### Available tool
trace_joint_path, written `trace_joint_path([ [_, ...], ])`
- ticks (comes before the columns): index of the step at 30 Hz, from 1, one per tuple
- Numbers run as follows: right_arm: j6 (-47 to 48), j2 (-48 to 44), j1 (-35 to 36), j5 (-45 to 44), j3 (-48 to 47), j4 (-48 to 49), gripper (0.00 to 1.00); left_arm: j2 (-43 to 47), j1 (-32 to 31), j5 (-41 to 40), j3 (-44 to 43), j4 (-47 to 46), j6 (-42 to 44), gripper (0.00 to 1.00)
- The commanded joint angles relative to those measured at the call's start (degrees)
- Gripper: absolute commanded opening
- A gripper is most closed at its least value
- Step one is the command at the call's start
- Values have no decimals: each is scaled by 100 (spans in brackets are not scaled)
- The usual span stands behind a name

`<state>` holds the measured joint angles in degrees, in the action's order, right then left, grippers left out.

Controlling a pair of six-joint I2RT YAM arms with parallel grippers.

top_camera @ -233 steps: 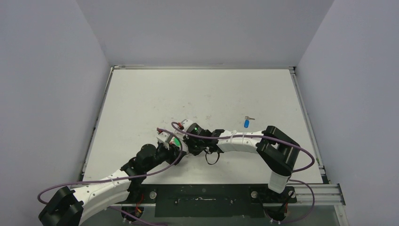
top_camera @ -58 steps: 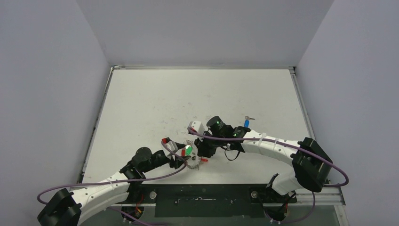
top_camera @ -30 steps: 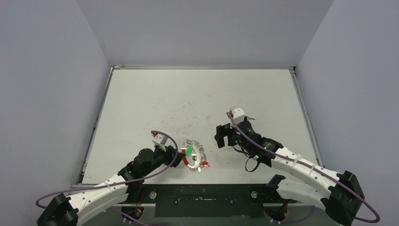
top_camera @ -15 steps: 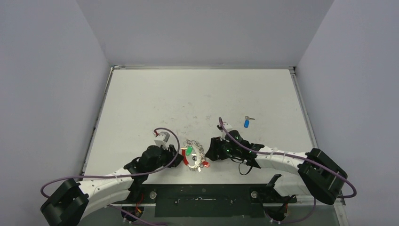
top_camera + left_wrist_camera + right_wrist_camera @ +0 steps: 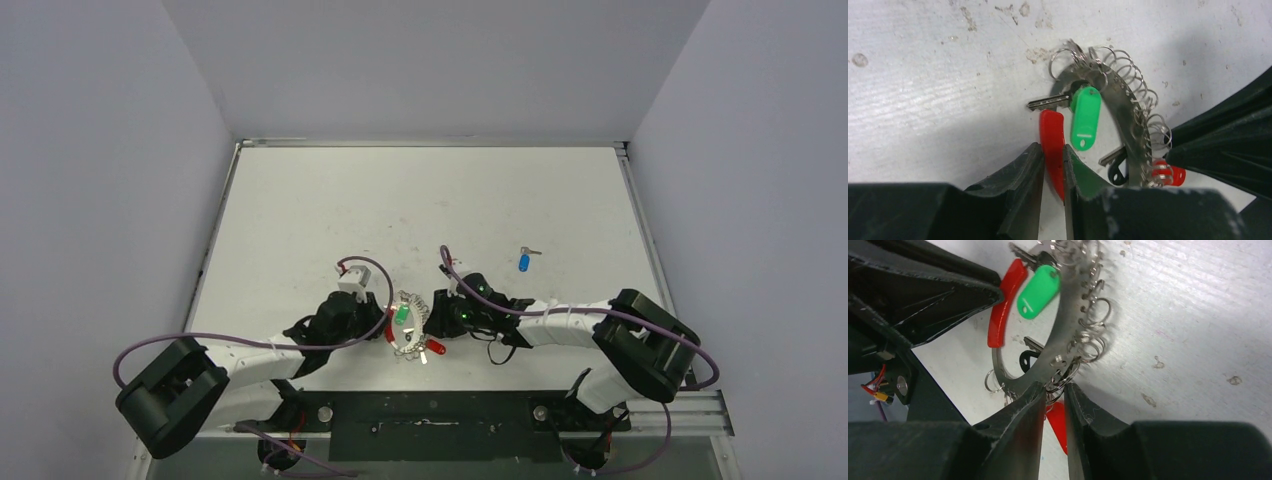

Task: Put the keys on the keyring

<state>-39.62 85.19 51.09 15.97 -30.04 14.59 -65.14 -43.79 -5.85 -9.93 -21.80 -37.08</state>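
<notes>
My left gripper (image 5: 1052, 160) pinches the keyring's (image 5: 1129, 116) red section, and my right gripper (image 5: 1053, 392) is at its small wire loops. The green key (image 5: 1085, 117) lies inside the loop; the blue key (image 5: 524, 262) lies well apart. Uneven pulling could slip the thin, slick steel free. Small wire loops fringe it, and the key heads are smooth plastic.
</notes>
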Motion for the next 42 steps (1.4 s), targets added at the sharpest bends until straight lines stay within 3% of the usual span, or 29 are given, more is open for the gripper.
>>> trace_joint_path([
  [1,-58,94,108,-23,-282,419,22,-389,197,40,-373,-399,414,17],
  [4,-47,95,105,-60,-320,386,24,-670,371,157,-564,-543,547,15],
  [9,188,-47,116,-253,-510,-131,41,-973,553,408,-781,-516,691,15],
  [12,413,-208,133,-405,-606,-582,47,-848,565,460,-742,-424,770,23],
  [16,705,-418,245,-612,-751,-1066,47,-431,573,479,-624,-153,881,38],
  [20,960,-468,550,-753,-975,-1379,42,131,565,542,-476,183,906,43],
  [27,1101,-349,1203,-1119,-1290,-1706,27,1008,561,783,-141,579,664,44],
  [42,1339,316,1815,-2391,-2061,-2815,30,1393,503,922,117,520,403,44],
])
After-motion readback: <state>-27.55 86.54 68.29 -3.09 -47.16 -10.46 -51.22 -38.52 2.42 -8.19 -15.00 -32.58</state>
